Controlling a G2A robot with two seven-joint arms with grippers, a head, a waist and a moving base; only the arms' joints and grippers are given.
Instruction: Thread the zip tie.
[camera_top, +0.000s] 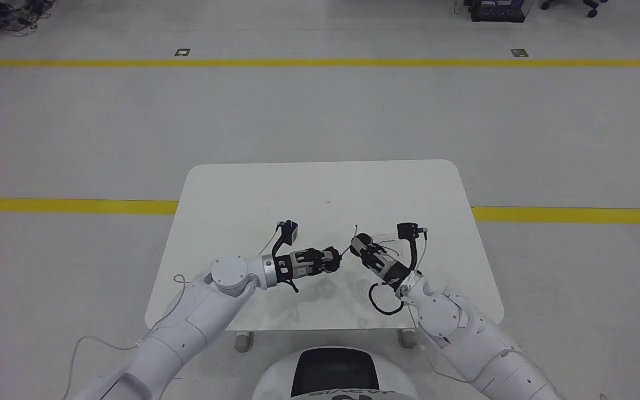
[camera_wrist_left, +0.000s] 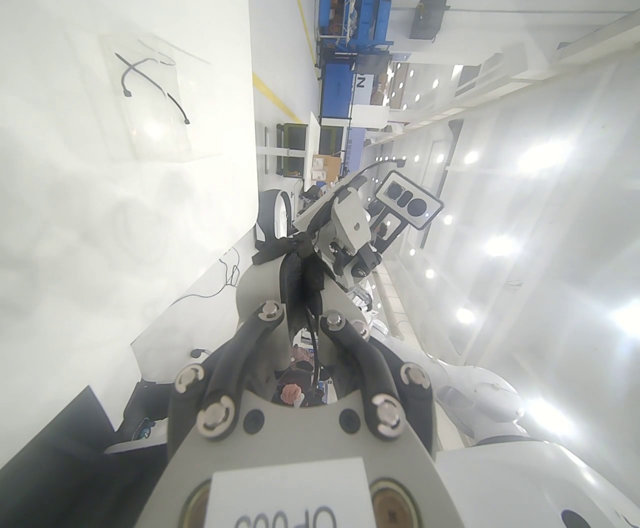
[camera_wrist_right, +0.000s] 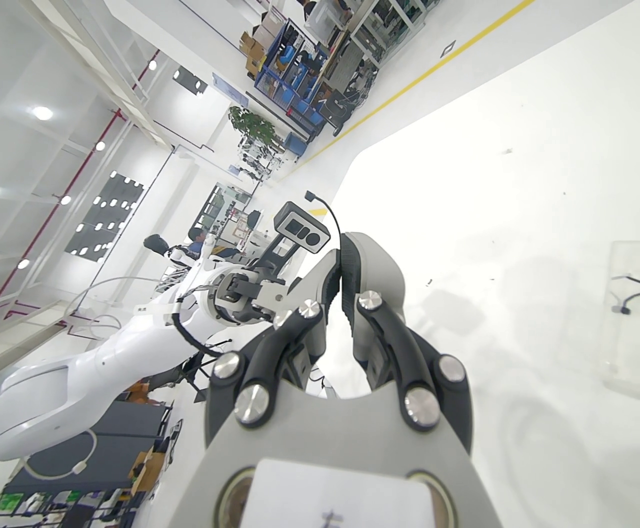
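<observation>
Above the front middle of the white table, my two grippers meet tip to tip. My right gripper is shut on a thin black zip tie. The tie curves out past the fingertips and ends in its small square head. My left gripper is shut too, and a black strip of zip tie runs back between its fingers. In the top view the left gripper and the right gripper nearly touch. How the tie passes between them is hidden.
A clear flat tray lies on the table beyond the grippers, with two loose black zip ties in it. The same tray sits at the edge of the right wrist view. The table's front edge runs close under both arms.
</observation>
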